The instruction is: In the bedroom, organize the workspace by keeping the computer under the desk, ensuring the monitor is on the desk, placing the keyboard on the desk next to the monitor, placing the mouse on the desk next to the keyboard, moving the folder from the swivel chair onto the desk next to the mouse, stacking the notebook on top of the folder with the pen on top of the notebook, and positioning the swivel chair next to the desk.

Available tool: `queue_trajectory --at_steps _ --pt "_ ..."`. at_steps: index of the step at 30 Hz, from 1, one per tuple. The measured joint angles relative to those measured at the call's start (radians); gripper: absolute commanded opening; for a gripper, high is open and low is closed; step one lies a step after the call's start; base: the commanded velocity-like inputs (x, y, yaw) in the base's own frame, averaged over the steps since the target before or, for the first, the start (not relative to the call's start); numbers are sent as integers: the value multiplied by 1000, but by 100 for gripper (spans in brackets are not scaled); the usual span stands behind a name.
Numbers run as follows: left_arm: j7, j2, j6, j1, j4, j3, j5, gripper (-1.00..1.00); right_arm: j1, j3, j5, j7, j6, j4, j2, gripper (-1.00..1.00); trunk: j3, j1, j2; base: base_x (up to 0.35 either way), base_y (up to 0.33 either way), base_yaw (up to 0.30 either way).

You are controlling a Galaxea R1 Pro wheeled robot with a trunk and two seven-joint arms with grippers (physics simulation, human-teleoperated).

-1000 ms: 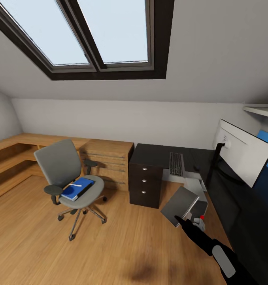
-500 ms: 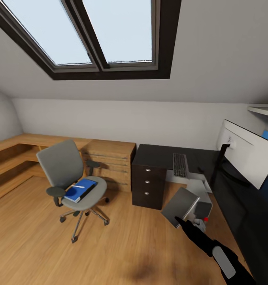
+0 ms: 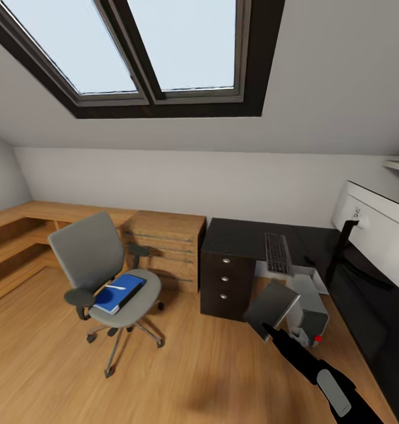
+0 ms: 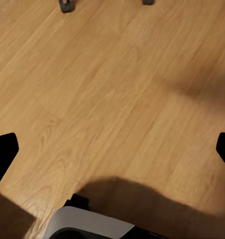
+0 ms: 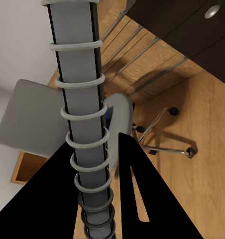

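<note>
We carry the notebook, clamped in our right gripper, toward the swivel chair; next, stack it on the folder.

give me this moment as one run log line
right gripper: shut on notebook | left gripper: open over floor | folder: on swivel chair | keyboard: on desk
</note>
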Motion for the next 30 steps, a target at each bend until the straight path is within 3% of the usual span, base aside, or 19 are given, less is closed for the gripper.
queue_trajectory --at_steps 10,15,23,30 --pt "0 0 -1 0 2 -2 0 100 0 0 1 -8 -3 1 -7 -100 0 0 0 329 -39 0" --pt "0 0 -1 0 3 -2 0 100 0 1 6 -50 -3 -1 -20 -100 0 0 0 332 -78 0" --pt "0 -1 0 0 4 -2 0 100 -1 8 52 -110 7 -76 -41 -100 0 0 0 282 -53 0" --pt "0 -1 0 0 16 -3 0 100 -50 8 74 -155 114 -117 -54 -100 0 0 0 148 -5 0"
